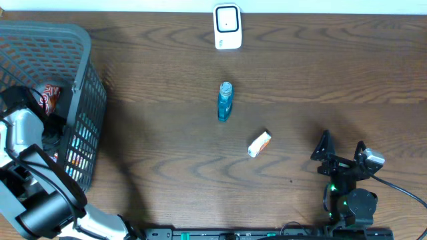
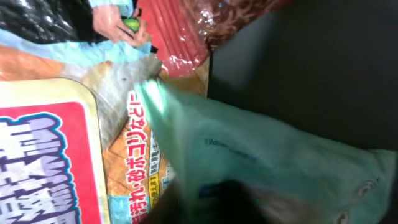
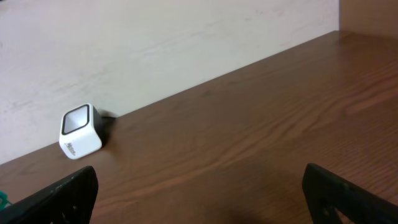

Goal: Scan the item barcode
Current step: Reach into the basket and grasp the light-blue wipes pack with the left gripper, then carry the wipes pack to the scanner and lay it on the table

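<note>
My left arm (image 1: 23, 127) reaches down into the grey mesh basket (image 1: 87, 80) at the left; its gripper is hidden there from overhead. In the left wrist view the gripper (image 2: 231, 204) is a dark blur at the bottom edge, shut on a pale green film packet (image 2: 267, 155) that lies over an orange packet with red Japanese print (image 2: 134, 155). The white barcode scanner (image 1: 227, 27) stands at the table's far edge and shows again as the scanner (image 3: 79, 132) in the right wrist view. My right gripper (image 1: 341, 155) rests open near the front right, its fingers (image 3: 68, 196) wide apart over bare wood.
A blue bottle (image 1: 225, 101) lies mid-table, and a small white and orange tube (image 1: 259, 144) lies just in front of it. The basket holds several more packets, among them a red wrapper (image 2: 180, 37). The dark basket floor (image 2: 311, 68) fills the upper right of the left wrist view.
</note>
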Motion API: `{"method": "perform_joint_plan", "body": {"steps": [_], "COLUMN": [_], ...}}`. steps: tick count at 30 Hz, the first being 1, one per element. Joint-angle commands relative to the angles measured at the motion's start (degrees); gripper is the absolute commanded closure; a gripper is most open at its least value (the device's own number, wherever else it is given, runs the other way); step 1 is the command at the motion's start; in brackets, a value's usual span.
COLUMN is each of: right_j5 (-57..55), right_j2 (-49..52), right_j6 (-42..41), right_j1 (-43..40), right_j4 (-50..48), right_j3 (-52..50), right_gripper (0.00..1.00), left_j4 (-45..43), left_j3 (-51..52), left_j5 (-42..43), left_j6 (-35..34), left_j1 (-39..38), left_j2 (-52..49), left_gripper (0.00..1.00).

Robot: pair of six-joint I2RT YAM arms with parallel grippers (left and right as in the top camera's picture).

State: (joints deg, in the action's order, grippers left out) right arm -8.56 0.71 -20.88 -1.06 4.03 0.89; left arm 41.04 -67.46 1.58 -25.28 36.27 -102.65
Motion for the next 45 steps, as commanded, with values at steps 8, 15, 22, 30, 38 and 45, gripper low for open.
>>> {"method": "perform_joint_plan", "body": {"steps": [8,15,22,30,38,45], "right_j5": [0.13,0.13,0.13,0.13,0.13,0.13], "right_j2": [-0.22,-0.22,-0.22,-0.22,-0.22,-0.22], "right_j6": [-0.74,-0.74,-0.74,-0.74,-0.74,-0.74], "right_j1": [-0.79,-0.79,-0.79,-0.79,-0.79,-0.79], "right_j4": [0.04,0.04,0.04,0.04,0.04,0.04], "right_j3": [-0.2,-0.2,-0.2,-0.2,-0.2,-0.2], "right_gripper": [0.01,0.01,0.01,0.01,0.01,0.01], "left_j4": [2.29,2.97,2.82,2.05,9.25,1.11], "left_j3": [-2.12,-6.73,-6.88,-6.16,2.89,16.0], "left_j5": [2.34,2.54,5.77,32.11,31.95,25.57], "left_j6": [-0.04,-1.22,-11.08,-10.51,0.2,-2.93], "left_j1": [0.35,0.37,0.35,-6.14,-28.41,-43.25], "left_j2": [4.83,20.5,38.45,52.48,53.05,46.82], "left_gripper": [0.93,0.93,0.93,0.93,0.93,0.93]}}
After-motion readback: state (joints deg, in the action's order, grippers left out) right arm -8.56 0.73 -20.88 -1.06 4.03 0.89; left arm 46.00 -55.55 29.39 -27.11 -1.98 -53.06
